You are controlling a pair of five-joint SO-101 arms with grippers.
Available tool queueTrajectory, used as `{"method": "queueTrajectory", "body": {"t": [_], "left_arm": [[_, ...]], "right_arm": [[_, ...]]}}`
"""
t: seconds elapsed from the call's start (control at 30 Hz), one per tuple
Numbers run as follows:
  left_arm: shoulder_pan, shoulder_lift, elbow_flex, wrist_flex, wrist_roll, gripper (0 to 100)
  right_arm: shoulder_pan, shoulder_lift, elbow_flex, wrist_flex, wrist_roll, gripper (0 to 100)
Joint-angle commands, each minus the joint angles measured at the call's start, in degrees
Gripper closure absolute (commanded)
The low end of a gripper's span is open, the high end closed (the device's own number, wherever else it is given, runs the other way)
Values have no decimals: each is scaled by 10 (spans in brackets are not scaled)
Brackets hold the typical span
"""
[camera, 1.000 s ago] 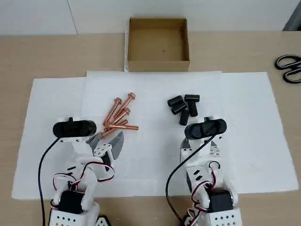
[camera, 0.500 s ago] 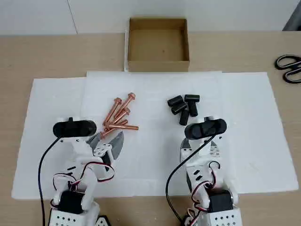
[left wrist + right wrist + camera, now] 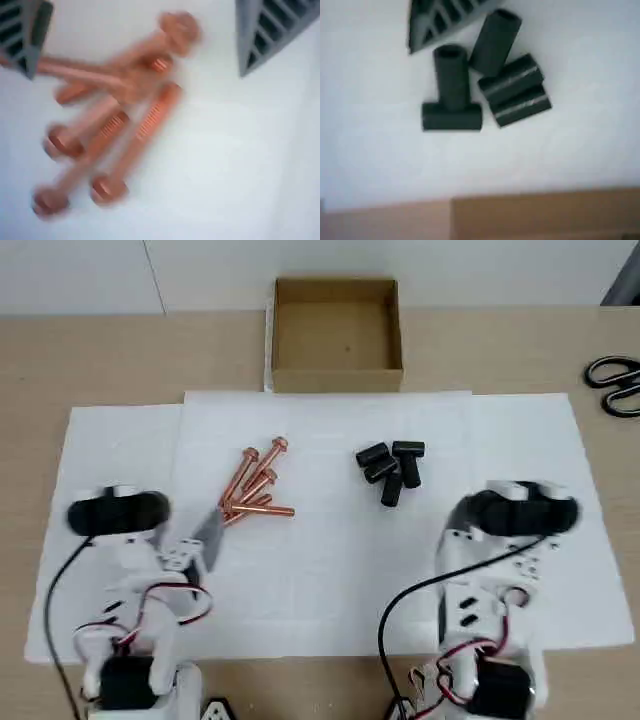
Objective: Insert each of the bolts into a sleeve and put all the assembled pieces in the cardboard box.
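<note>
My left gripper (image 3: 136, 75) hangs low over the white sheet (image 3: 120, 460) with its jaws released and spread wide. The copper bolts (image 3: 255, 485) lie in a loose heap right in front of those jaws. In the left wrist view their shanks cross one another in the gap between the 2 jaw tips, and most of the heads fan out farther ahead. In the high view, 1 grey jaw sits just beside the near end of the heap; I cannot tell whether it touches a bolt.

My right gripper (image 3: 440, 22) is over the same sheet, and I cannot tell whether its jaws are released or clenched. The 5 black sleeves (image 3: 485, 85) lie in a tight cluster just ahead of it, touching one another. 1 sleeve lies crosswise on the far side with another butting its middle like a T, and the other 3 lie close beside them. Bolts and sleeves are apart, each heap before its own jaws, and no bolt sits in a sleeve.

The cardboard box (image 3: 338, 380) stands open on the table (image 3: 100, 350) well beyond both pairs of jaws, at the sheet's far edge. Scissors (image 3: 612, 385) lie far out to the right of my right jaws.
</note>
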Motion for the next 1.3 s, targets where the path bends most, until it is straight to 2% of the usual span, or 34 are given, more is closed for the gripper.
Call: {"method": "queueTrajectory", "body": {"t": [0.0,0.1,0.23,0.33,0.47,0.57,0.8,1.03,1.27], "left_arm": [[-41,35,-88,3,-25,752],[-45,133,-169,4,-28,752],[-43,322,-289,18,-28,752],[-43,463,-378,60,-28,752],[-42,612,-467,120,-28,752],[-42,685,-495,130,-27,752],[-42,731,-497,129,-26,752],[-46,731,-497,129,-25,751],[-45,731,-498,129,-25,752]], "right_arm": [[10,10,-99,12,38,782],[10,71,-173,18,43,782],[8,251,-304,61,40,782],[6,430,-431,156,40,782],[-34,673,-604,343,40,782],[-64,824,-696,413,37,781],[-85,989,-794,416,7,783],[-154,1081,-855,415,5,783],[-166,1176,-868,350,4,783]]}}
